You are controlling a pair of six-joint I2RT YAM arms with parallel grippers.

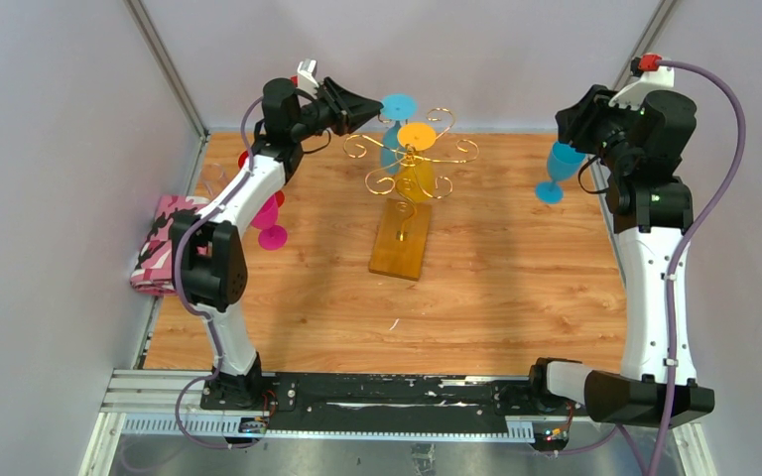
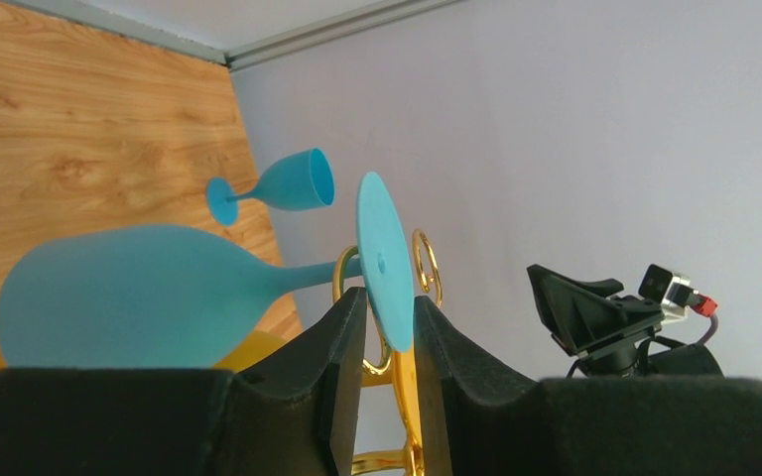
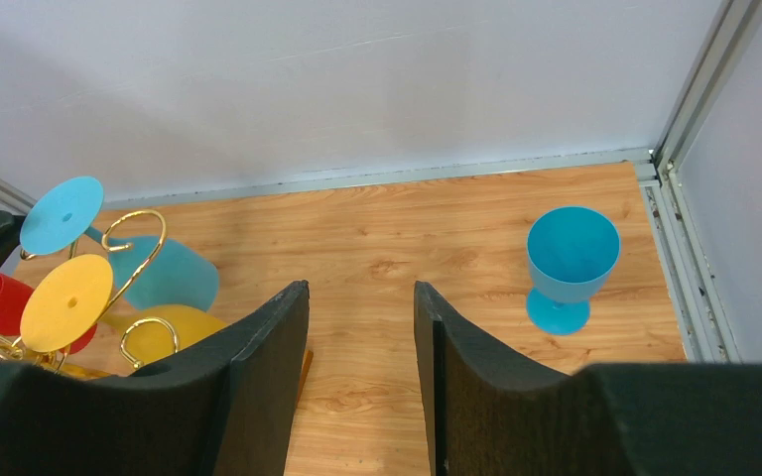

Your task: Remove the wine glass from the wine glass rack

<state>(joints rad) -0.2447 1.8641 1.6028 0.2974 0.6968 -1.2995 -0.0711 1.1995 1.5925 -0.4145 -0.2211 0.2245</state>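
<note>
The gold wire wine glass rack [image 1: 427,151] stands on its amber base [image 1: 402,248] mid-table. A teal wine glass [image 1: 397,107] and a yellow wine glass [image 1: 417,136] hang upside down from it. My left gripper [image 1: 375,105] is at the teal glass's foot. In the left wrist view the foot disc [image 2: 384,258] sits tilted between the narrowed fingers of the left gripper [image 2: 390,302], the bowl [image 2: 129,293] to the left, the rack wire [image 2: 427,263] behind. My right gripper [image 3: 360,290] is open and empty, raised at the far right [image 1: 573,124].
A blue glass [image 1: 559,169] stands upright at the far right, also in the right wrist view [image 3: 571,258]. A pink glass [image 1: 270,226] and a red glass [image 1: 246,159] stand at the left behind my left arm. A pink patterned cloth [image 1: 164,248] lies at the left edge.
</note>
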